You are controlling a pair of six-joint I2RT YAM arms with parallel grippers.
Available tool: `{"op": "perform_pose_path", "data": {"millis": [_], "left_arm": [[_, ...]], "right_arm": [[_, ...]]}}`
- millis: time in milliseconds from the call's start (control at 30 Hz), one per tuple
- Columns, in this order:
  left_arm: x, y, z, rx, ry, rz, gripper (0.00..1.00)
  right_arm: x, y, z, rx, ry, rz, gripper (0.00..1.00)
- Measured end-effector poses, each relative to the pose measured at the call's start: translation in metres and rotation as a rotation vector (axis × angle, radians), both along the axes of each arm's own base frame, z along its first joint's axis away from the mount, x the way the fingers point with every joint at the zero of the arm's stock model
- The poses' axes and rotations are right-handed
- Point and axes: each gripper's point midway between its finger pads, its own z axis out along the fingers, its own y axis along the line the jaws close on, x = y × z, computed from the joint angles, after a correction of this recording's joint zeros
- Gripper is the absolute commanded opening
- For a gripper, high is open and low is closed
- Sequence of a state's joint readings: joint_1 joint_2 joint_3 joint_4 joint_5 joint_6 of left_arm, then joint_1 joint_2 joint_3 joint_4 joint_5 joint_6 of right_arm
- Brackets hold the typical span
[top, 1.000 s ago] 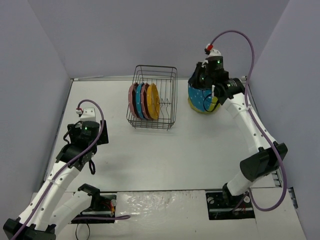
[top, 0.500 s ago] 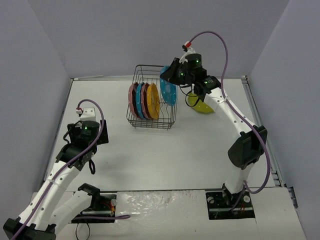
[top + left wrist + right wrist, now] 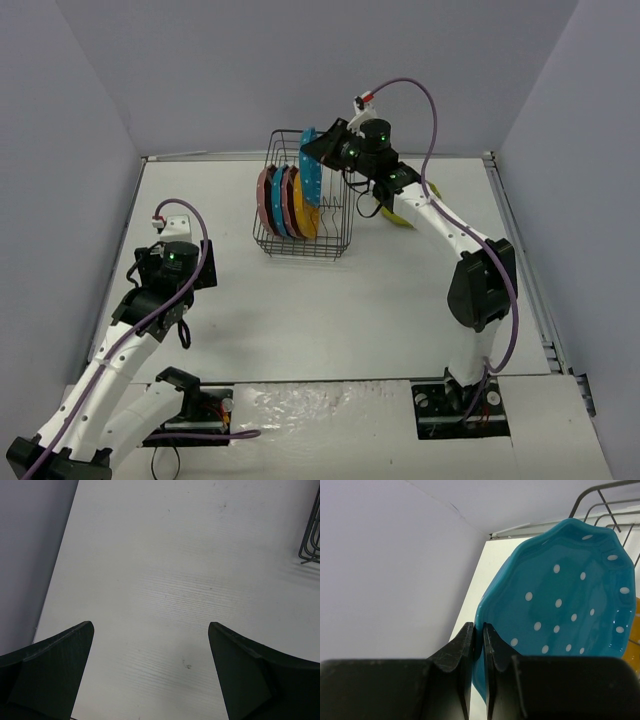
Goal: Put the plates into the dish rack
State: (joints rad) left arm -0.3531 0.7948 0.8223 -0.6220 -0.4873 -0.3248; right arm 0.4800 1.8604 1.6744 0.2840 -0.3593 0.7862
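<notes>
My right gripper (image 3: 322,150) is shut on the rim of a blue polka-dot plate (image 3: 311,168), held upright over the black wire dish rack (image 3: 338,235). In the right wrist view the plate (image 3: 560,610) is pinched between my fingers (image 3: 478,635). In the rack stand a pink plate (image 3: 264,200), a blue plate (image 3: 277,204), another pink plate (image 3: 290,200) and an orange plate (image 3: 304,215). A lime green plate (image 3: 402,214) lies on the table behind my right arm, mostly hidden. My left gripper (image 3: 150,640) is open and empty over bare table at the left.
The rack's corner (image 3: 311,540) shows at the right edge of the left wrist view. Purple walls close in the table on the left, back and right. The rack's right half has free slots.
My right gripper has carried the blue plate leftward from over the lime green plate to above the rack, beside the orange plate. The left arm has not moved.
</notes>
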Motion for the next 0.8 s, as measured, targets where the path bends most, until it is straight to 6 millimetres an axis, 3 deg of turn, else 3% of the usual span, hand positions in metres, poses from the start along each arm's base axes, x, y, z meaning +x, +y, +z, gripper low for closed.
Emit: {"op": "perform_pose_path", "data": {"millis": [200,433,567,800], "left_arm": [[0.0,0.0,0.0,0.0,0.0,0.0,0.97],[0.0,0.0,0.0,0.0,0.0,0.0,0.97],[0.0,0.0,0.0,0.001,0.0,-0.001,0.97],[0.0,0.0,0.0,0.002,0.0,-0.001,0.97]], "right_arm": [[0.0,0.005,-0.031,-0.001,0.038,0.01,0.0],[0.0,0.003,-0.052,0.02,0.042,0.004,0.0],[0.002,-0.002,-0.06,0.039,0.035,-0.01,0.0],[-0.001,-0.019,-0.103,0.03,0.107,-0.038,0.0]]}}
